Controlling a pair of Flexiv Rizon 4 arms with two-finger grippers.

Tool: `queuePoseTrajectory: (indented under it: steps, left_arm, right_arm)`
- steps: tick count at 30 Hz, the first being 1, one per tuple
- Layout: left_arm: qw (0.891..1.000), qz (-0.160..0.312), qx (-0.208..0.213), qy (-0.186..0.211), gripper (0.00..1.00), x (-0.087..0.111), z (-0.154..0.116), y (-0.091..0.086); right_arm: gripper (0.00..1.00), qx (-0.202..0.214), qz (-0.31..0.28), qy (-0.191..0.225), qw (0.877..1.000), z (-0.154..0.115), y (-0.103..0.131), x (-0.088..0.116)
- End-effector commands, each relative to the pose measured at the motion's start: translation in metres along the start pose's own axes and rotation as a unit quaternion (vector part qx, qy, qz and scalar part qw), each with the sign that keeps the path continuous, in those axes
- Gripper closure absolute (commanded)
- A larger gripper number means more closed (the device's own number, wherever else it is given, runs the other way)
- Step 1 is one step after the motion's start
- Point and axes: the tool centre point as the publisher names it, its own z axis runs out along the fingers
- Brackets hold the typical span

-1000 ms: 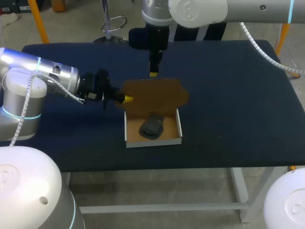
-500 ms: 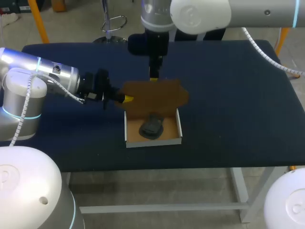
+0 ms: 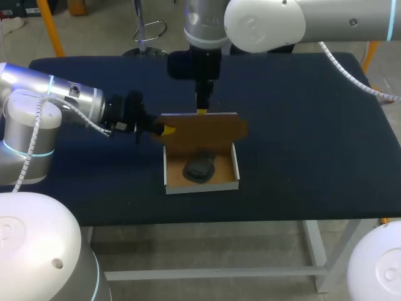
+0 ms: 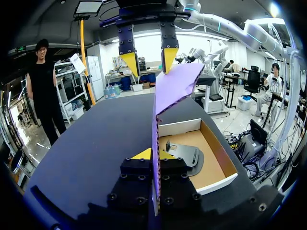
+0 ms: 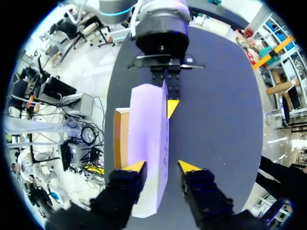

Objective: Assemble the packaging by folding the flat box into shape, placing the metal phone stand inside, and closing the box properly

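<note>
A white-walled cardboard box [image 3: 202,183] lies open mid-table with the dark metal phone stand [image 3: 199,168] in it. Its brown lid [image 3: 203,130] stands raised along the far wall. My left gripper [image 3: 164,130] is shut on the lid's left edge; in the left wrist view the lid [image 4: 168,96] rises edge-on out of that gripper [image 4: 153,154], with the stand [image 4: 184,154] beside it in the box [image 4: 218,160]. My right gripper [image 3: 202,111] hangs over the lid's top edge, open. In the right wrist view its fingers [image 5: 161,167] straddle the lid [image 5: 149,139], one pad clear of it.
Dark blue cloth covers the table [image 3: 313,138], with bare room to the right and in front of the box. My left arm [image 3: 75,100] comes in low from the left, and my right arm [image 3: 263,22] crosses above the table's far side.
My right gripper has come down and nearer, onto the lid's top edge, and opened slightly. The lid's top flap is now bent toward the box. The left gripper has kept its hold and place.
</note>
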Motion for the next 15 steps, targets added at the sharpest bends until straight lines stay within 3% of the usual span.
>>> queuePoseTrajectory:
  steps: [1,7,11,15]
  left_arm:
    - [1.000,0.000,0.000,0.000,1.00,0.001,0.002,0.001]
    - [1.000,0.000,0.000,0.000,1.00,0.001,0.002,0.001]
    - [1.000,0.000,0.000,0.000,1.00,0.001,0.002,0.001]
    - [1.000,0.000,0.000,0.000,1.00,0.001,0.002,0.001]
  right_arm:
    - [0.54,0.000,0.000,-0.001,1.000,0.002,0.001,0.004]
    - [0.53,0.001,-0.002,-0.002,1.000,0.006,0.003,0.006]
    - [0.45,0.004,-0.004,-0.001,1.000,0.010,0.004,0.006]
    - [0.48,0.005,-0.005,0.002,1.000,0.014,0.004,0.006]
